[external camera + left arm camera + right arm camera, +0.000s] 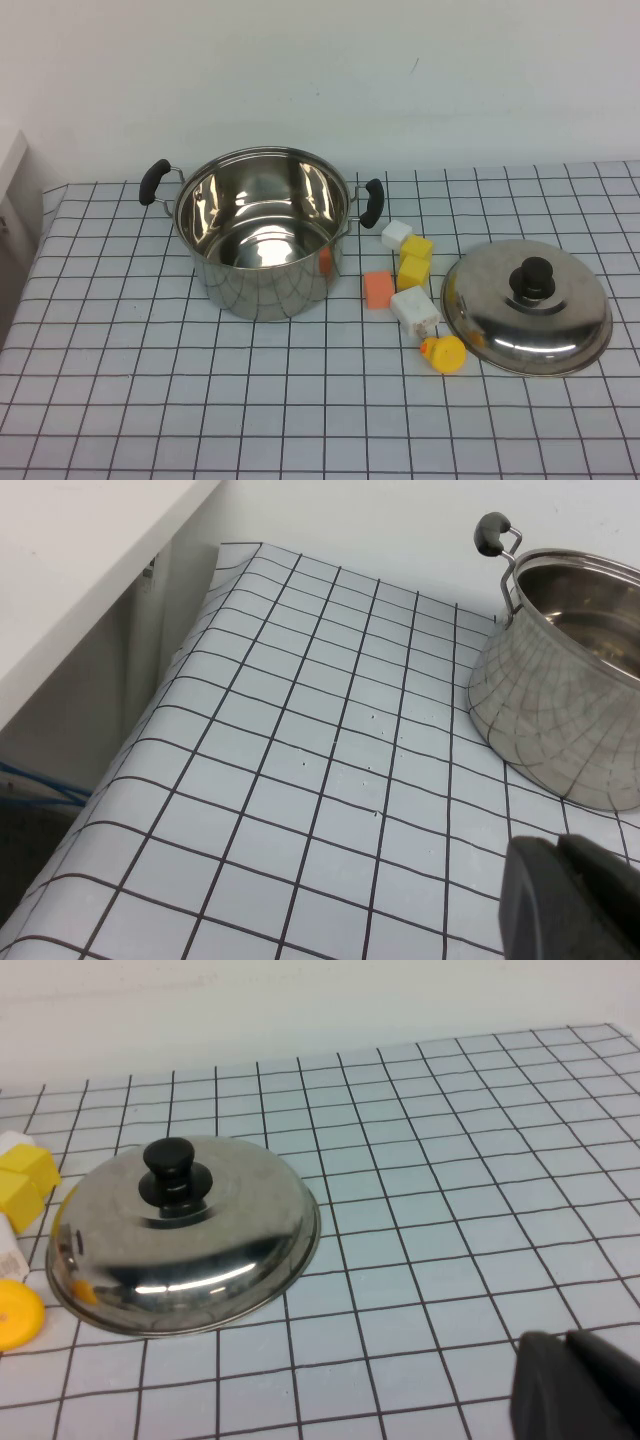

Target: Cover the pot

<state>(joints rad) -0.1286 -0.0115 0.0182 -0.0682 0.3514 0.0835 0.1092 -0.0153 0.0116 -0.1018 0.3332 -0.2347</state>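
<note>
Beside pot (262, 232): lid (527, 305). Left gripper (575, 900), right gripper (580, 1385): wrist views only.

Left gripper (572, 898) — right gripper (580, 1385) — both raised

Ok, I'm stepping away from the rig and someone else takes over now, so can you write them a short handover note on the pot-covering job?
Left gripper: only a dark edge shows in its wrist view, above the table on the pot's left; not seen from the high view.
Right gripper: likewise only an edge, near the lid; holding nothing visible.
Pot: upright, open and uncovered, centre-left.
Lid: lying knob-up on the table to the pot's right.
Small toy blocks and a yellow duck lie between pot and lid.
Done: nothing yet.
Left: grasp the lid's knob, lift, carry it over the blocks and set it on the pot.
</note>
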